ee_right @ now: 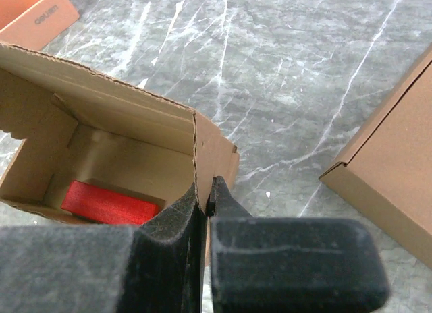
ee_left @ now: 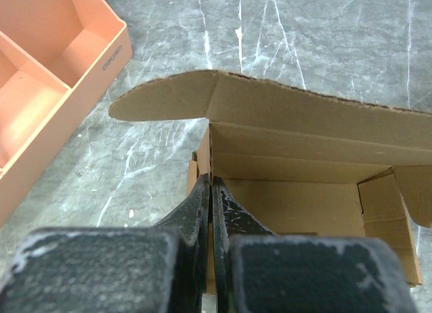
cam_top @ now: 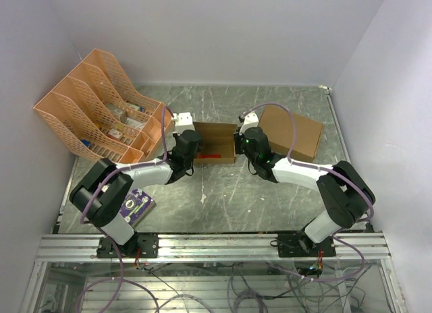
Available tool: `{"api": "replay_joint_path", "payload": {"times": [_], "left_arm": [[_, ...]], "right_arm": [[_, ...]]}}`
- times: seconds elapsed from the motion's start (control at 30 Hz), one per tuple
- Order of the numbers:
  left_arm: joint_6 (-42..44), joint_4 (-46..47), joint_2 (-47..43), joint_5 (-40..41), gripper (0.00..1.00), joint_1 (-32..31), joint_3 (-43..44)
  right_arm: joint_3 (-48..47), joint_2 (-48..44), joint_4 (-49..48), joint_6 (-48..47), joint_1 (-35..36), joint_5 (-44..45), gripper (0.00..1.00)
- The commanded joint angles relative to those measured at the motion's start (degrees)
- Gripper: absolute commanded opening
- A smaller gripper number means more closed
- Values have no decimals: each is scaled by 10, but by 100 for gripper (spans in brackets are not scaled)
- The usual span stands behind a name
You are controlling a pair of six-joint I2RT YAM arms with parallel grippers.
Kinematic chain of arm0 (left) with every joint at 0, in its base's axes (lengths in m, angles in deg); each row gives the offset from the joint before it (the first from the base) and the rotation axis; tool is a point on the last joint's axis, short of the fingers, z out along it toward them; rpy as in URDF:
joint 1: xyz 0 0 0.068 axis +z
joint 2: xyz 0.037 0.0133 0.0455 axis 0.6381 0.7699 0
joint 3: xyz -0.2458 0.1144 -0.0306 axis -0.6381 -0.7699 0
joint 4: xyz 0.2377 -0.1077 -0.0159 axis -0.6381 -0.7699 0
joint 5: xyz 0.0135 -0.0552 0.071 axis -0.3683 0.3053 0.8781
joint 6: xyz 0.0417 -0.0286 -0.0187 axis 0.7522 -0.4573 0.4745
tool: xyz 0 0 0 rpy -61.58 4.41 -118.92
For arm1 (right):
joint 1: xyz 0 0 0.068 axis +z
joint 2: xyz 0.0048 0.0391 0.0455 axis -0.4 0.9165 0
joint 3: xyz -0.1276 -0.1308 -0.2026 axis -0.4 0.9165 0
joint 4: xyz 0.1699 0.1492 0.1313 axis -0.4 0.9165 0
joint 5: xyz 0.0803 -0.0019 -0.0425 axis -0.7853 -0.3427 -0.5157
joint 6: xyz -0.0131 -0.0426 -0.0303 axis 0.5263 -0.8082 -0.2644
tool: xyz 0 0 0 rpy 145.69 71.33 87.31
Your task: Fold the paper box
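The paper box point(cam_top: 214, 139) stands open in the middle of the table, plain brown, its lid flap point(ee_left: 202, 97) spread toward the back. A red block point(ee_right: 111, 204) lies on its floor point(cam_top: 210, 155). My left gripper point(cam_top: 195, 146) is shut on the box's left side wall; in the left wrist view the gripper point(ee_left: 212, 181) pinches that thin wall edge-on, with the box interior point(ee_left: 290, 198) to the right. My right gripper point(cam_top: 237, 146) is shut on the opposite side wall, and in the right wrist view the gripper point(ee_right: 206, 191) clamps the wall point(ee_right: 202, 151) between both fingers.
An orange slotted file rack point(cam_top: 101, 107) point(ee_left: 47, 70) stands at the back left, its corner close to the left gripper. A larger closed brown cardboard box point(cam_top: 291, 132) lies at the back right point(ee_right: 398, 158). A purple card point(cam_top: 137, 205) rests near the left arm's base.
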Motion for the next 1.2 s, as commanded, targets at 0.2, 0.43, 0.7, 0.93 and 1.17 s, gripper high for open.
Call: {"api": "replay_joint_path", "payload": {"times": [0.2, 0.43, 0.7, 0.93, 1.17], "left_arm": [[4, 62, -21, 6, 7, -22, -32], [24, 74, -32, -11, 7, -21, -45], [25, 85, -43, -21, 7, -21, -72], [23, 104, -50, -21, 7, -23, -92], [24, 105, -54, -17, 7, -26, -97]], "right_arm": [[9, -18, -31, 31, 18, 9, 0], [-9, -4, -18, 53, 28, 23, 0], [5, -6, -22, 64, 31, 41, 0], [17, -10, -13, 82, 32, 48, 0], [20, -9, -5, 93, 34, 51, 1]]}}
